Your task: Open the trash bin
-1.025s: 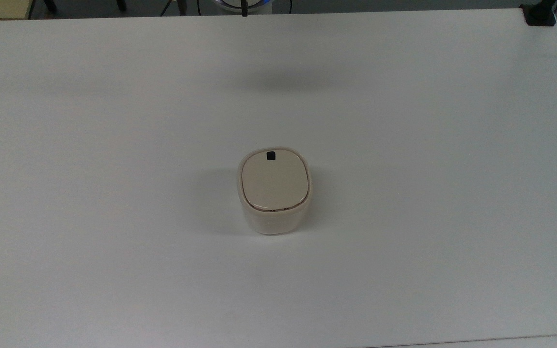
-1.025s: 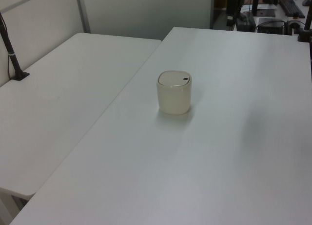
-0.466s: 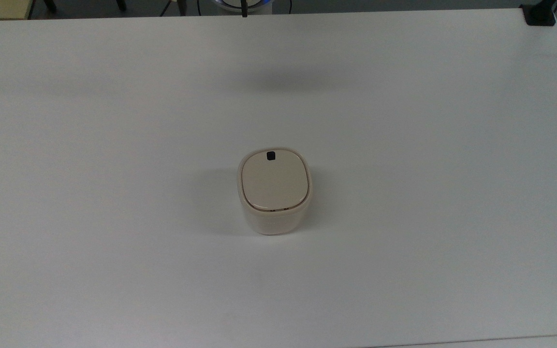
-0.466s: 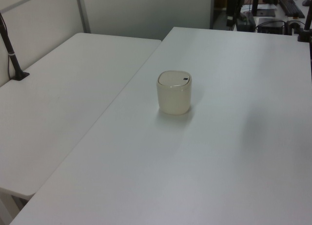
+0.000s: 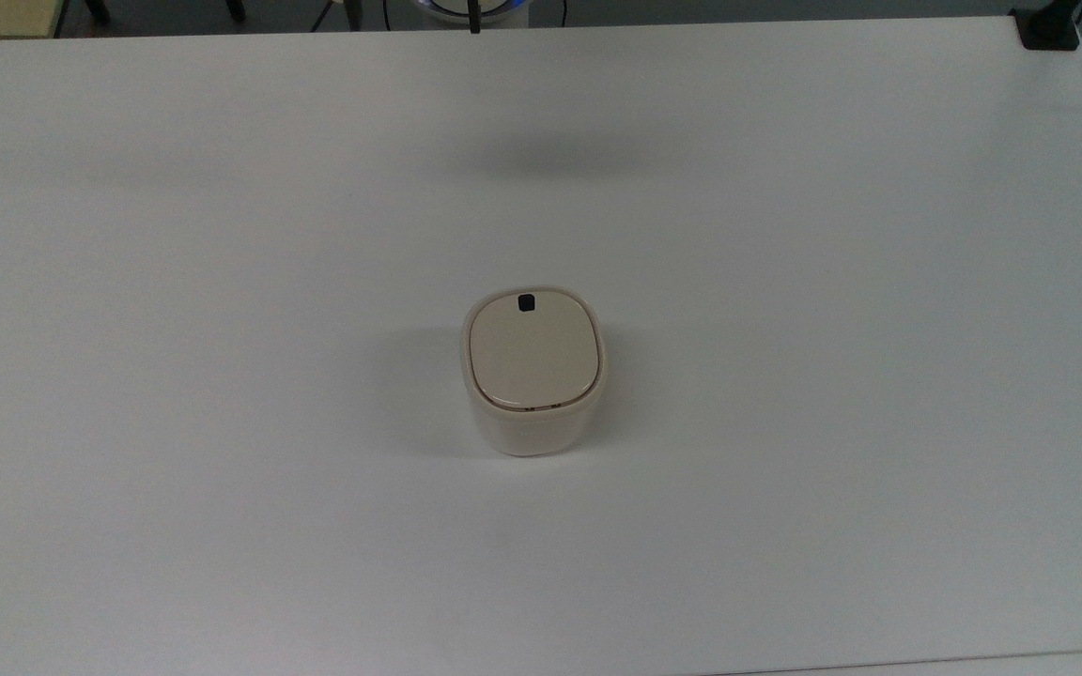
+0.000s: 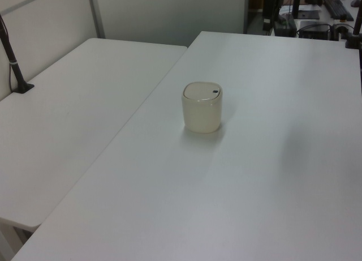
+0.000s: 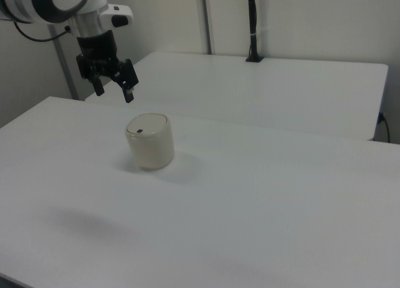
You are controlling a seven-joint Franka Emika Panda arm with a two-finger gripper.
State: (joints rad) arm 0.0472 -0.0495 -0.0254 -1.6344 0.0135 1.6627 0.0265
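**Closed bin waits for a press on its button**

The trash bin (image 5: 532, 376) stands upright near the middle of the white surface (image 5: 832, 376), its flat beige lid (image 5: 532, 357) shut. The pincer (image 7: 114, 90) hangs above and to the right view's left of the bin, well clear of it, fingers spread wide and empty. The bin looks like light, stiff, smooth plastic that could slide or tip if shoved sideways. The black button (image 5: 526, 301) at the lid's edge is probably the release: press straight down there.
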